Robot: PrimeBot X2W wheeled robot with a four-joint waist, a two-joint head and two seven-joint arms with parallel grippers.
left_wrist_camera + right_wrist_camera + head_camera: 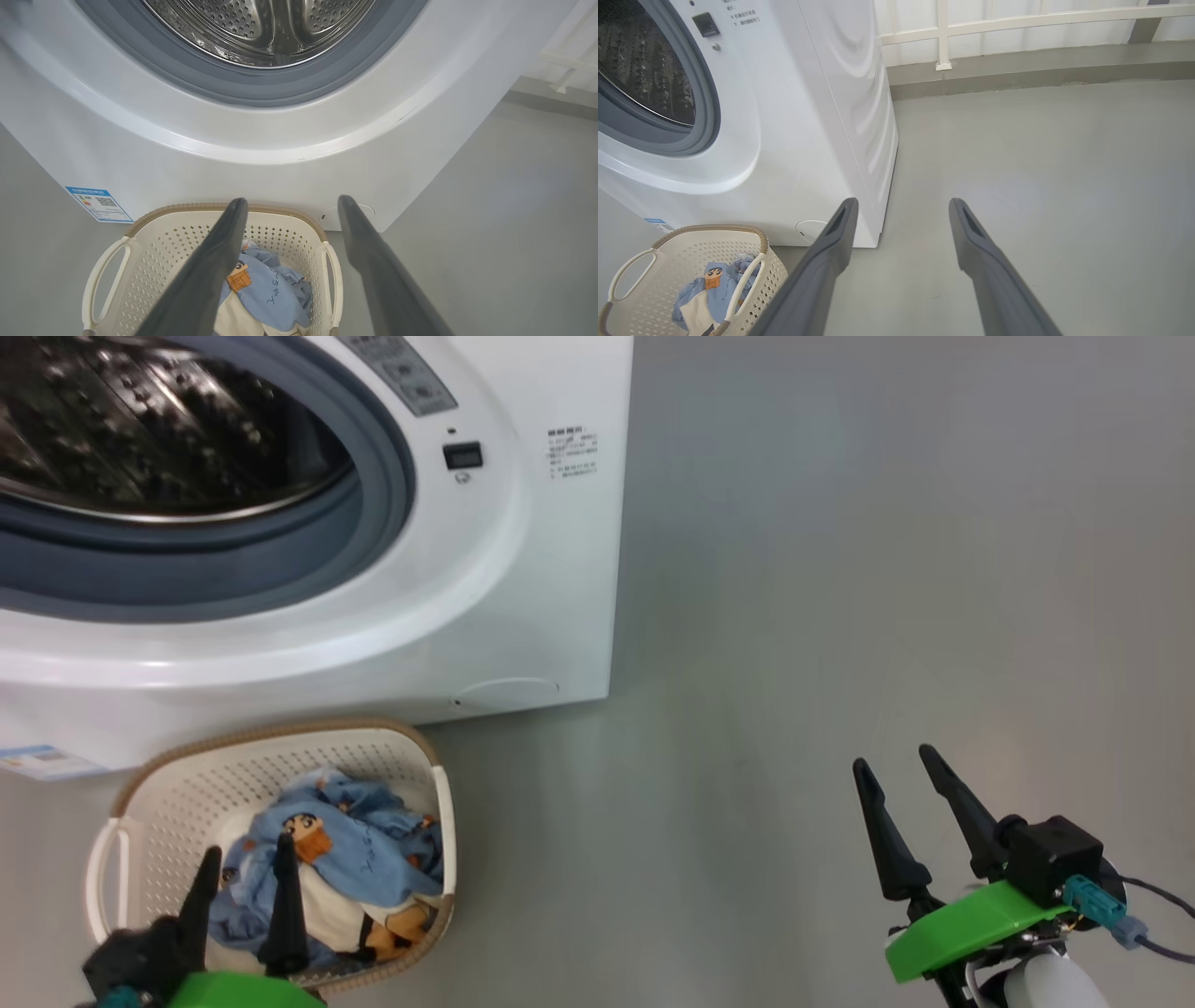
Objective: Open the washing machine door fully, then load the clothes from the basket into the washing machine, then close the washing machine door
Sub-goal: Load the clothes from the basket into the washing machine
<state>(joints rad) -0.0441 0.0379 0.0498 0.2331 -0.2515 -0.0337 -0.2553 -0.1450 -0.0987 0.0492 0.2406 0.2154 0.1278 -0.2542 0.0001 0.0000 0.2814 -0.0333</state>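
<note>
You had the drum (pixel 261 28) of the washing machine (pixel 523 616) uncovered, ahead of both jaw pairs. Loading and closing were not yet done: the clothes (pixel 355 859) lay in the basket (pixel 280 735) below the left gripper (pixel 247 846), jaws spread; the right gripper (pixel 892 758) stood with jaws apart, empty.

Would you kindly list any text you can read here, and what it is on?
None can be quoted.
Blue label, washing machine front: too small.
Printed block, front right: blurred.
Writing on clothes: illegible.
</note>
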